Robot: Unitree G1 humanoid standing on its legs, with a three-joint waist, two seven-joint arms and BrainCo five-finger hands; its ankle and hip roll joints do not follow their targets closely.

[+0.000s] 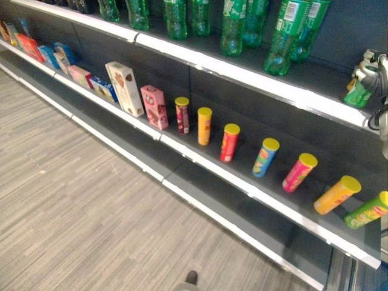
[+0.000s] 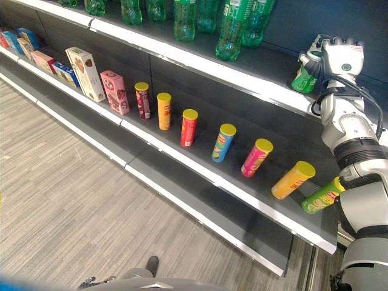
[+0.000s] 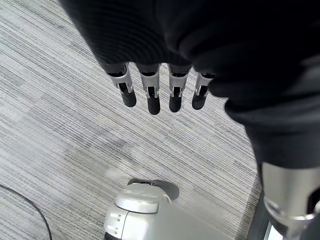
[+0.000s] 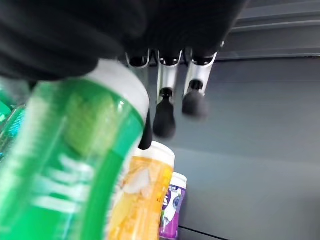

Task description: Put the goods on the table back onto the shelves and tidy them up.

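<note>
Left eye view: the green bottle (image 1: pixel 362 91) sits at the right end of the upper shelf (image 1: pixel 242 71), apart from the row of tall green soda bottles (image 1: pixel 233 27) further left; the shelf below carries a spaced row of yellow-lidded snack cans (image 1: pixel 229 142), with cartons (image 1: pixel 124 88) beyond them. Right eye view: the right hand (image 2: pixel 341 56) is raised to the upper shelf with its white back toward the camera, against the green bottle, whose base looks close to or on the shelf board; I cannot tell which. Left wrist view: the left hand (image 3: pixel 150 90) hangs over the grey floor (image 3: pixel 60 125), fingers straight and slack, holding nothing. Right wrist view: the green bottle fills the near side just beside the palm, white cap end near the cover; the fingers (image 4: pixel 164 117) that show reach straight past it toward the shelf's dark back panel, and the thumb is hidden, so whether the hand is clamped on the bottle or already loose cannot be told. An orange can (image 4: pixel 142 195) and a purple can (image 4: pixel 172 205) show beyond it. Judgement: a small plastic bottle, stiff but smooth and likely slippery, moderately heavy if full; best taken round the mid-body, not the cap, and kept upright, since a narrow base tips easily.
</note>
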